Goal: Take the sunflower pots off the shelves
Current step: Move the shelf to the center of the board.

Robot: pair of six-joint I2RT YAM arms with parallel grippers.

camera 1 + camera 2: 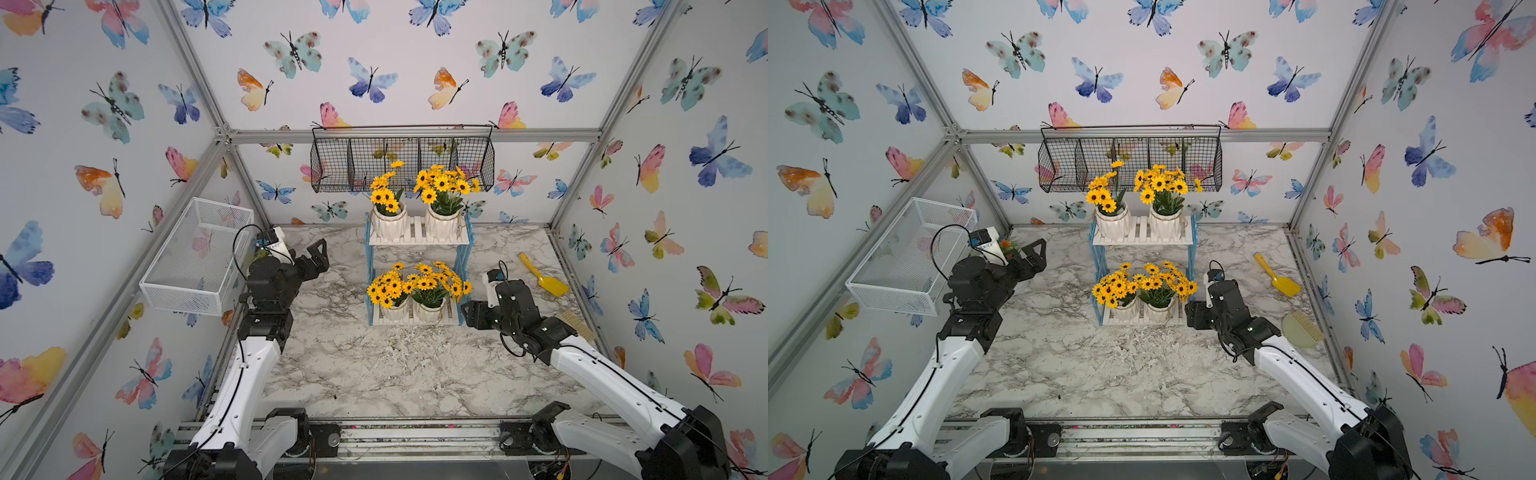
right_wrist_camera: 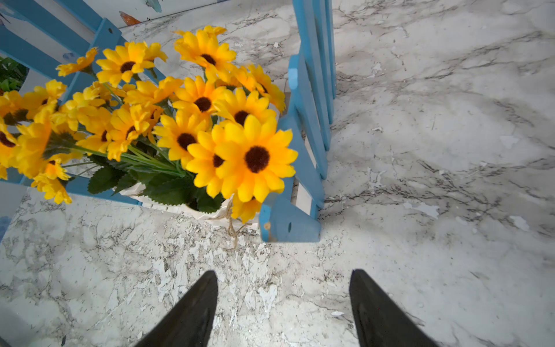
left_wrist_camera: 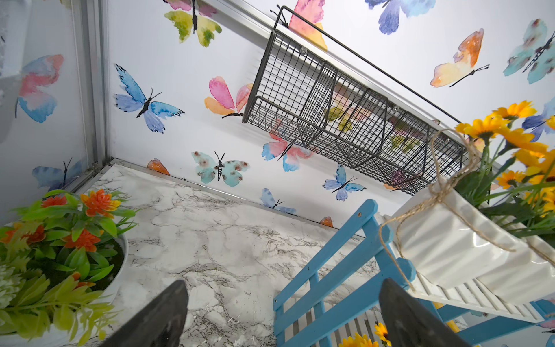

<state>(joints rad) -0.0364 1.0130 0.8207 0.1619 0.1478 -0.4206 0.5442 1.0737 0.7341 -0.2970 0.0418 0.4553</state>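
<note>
The shelves [image 1: 415, 235] [image 1: 1142, 235] stand mid-table at the back. Two sunflower pots [image 1: 388, 226] [image 1: 442, 226] sit on the top board, and two more [image 1: 395, 309] [image 1: 430, 311] on the lower one. My left gripper [image 1: 320, 253] [image 3: 283, 288] is open and empty, left of the rack, level with the upper left pot [image 3: 450, 249]. My right gripper [image 1: 467, 311] [image 2: 284, 274] is open with only marble between its fingers. It hangs low by the rack's front right leg, short of the lower right sunflower pot [image 2: 198, 105].
A black wire basket [image 1: 401, 160] hangs on the back wall above the rack. A white mesh basket [image 1: 199, 257] is fixed to the left wall. A pot of orange flowers [image 3: 60, 255] stands behind my left arm. A yellow scoop [image 1: 542, 280] and a brush [image 1: 575, 324] lie at the right.
</note>
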